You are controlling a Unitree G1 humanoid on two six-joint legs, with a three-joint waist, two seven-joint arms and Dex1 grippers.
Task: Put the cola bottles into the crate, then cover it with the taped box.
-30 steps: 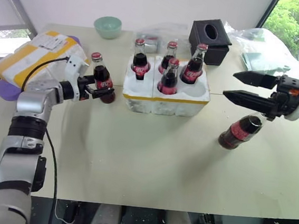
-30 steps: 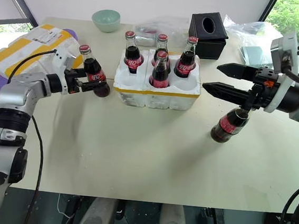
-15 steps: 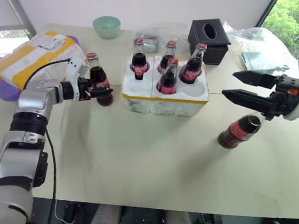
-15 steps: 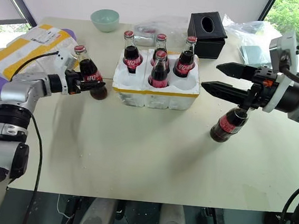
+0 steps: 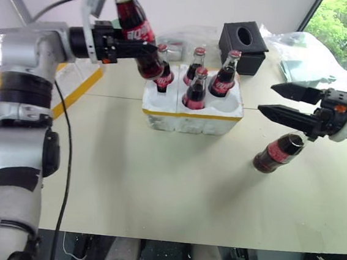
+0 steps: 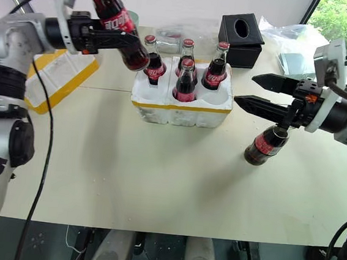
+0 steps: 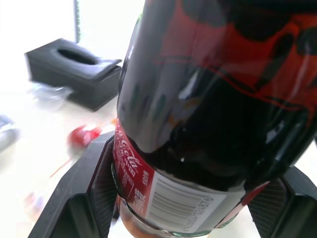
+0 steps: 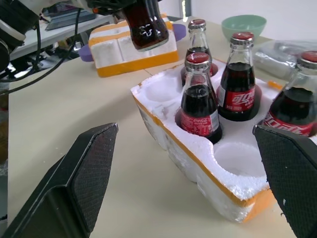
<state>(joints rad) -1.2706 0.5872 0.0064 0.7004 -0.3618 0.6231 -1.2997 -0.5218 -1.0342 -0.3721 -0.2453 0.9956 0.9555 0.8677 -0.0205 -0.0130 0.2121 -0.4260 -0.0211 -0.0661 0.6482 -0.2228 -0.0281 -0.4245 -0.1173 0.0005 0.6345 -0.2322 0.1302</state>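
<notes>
- Now the left pincer (image 6: 117,40) is clamped on a tilted cola bottle (image 6: 113,21), held above the crate (image 6: 182,104).
- Four bottles stand in its wells.
- The right pincer (image 6: 246,91) gapes apart above a sixth bottle (image 6: 263,145) on the tabletop (image 6: 157,171).
- The taped box (image 6: 58,79) sits left.

Six small glass bottles of dark cola with red caps and red labels can be counted: four standing in the one white styrofoam crate (image 5: 190,114) at upper centre, one (image 5: 134,26) raised at upper left, one (image 5: 276,152) on the table at right. There is one yellow-taped white styrofoam box (image 6: 58,82) at left, one black tissue box (image 5: 243,46) and one pale green bowl (image 8: 242,25).
</notes>
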